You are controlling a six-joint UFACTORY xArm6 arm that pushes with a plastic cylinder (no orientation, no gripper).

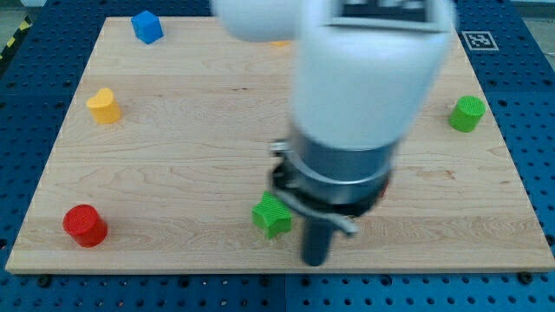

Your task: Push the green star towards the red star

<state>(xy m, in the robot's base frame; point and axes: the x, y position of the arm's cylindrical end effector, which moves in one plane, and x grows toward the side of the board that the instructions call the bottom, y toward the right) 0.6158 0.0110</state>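
The green star (272,215) lies on the wooden board (173,156) near the view's bottom, a little left of centre. My tip (315,260) is just to the right of it and slightly lower, a small gap apart. The rod hangs from the large white and grey arm body (360,95) that fills the view's upper middle. A red block (85,225), round-looking with its shape unclear, sits at the bottom left corner of the board. No block that is clearly a red star shows.
A blue cube-like block (146,26) is at the top left. A yellow block (104,105) is at the left. A green cylinder (467,113) is at the right edge. An orange-yellow sliver (278,41) shows behind the arm at the top.
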